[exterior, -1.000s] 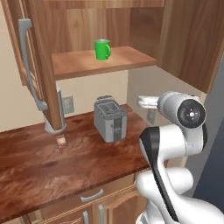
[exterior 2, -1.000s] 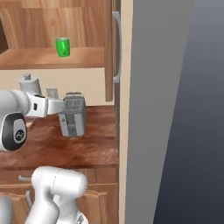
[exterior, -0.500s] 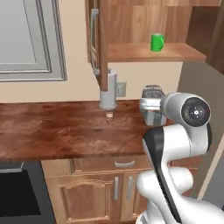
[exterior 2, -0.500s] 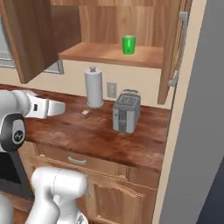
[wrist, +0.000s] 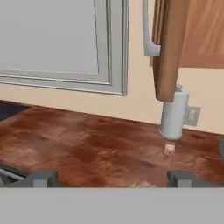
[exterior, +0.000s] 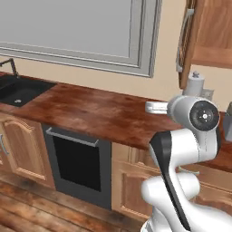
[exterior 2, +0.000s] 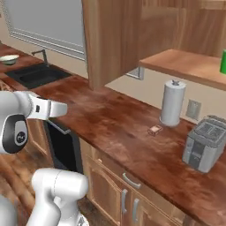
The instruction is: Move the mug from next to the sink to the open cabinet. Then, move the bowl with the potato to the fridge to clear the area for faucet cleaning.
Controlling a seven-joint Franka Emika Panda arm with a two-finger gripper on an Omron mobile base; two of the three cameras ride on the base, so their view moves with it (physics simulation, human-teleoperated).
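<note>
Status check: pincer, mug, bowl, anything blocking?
Pincer open, empty, above the counter. Mug on the open cabinet shelf. Bowl beside the sink, not yet taken. Nothing blocking.

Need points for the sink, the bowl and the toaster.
sink (exterior 2: 35, 76), right base view, floor of the black basin.
bowl (exterior 2: 9, 58), right base view, pale inside.
toaster (exterior 2: 205, 148), right base view, grey front face.

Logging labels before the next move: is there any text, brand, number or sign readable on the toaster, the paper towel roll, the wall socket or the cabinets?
None.
The toaster, paper towel roll, wall socket and open cabinet all show plain, unmarked surfaces.
</note>
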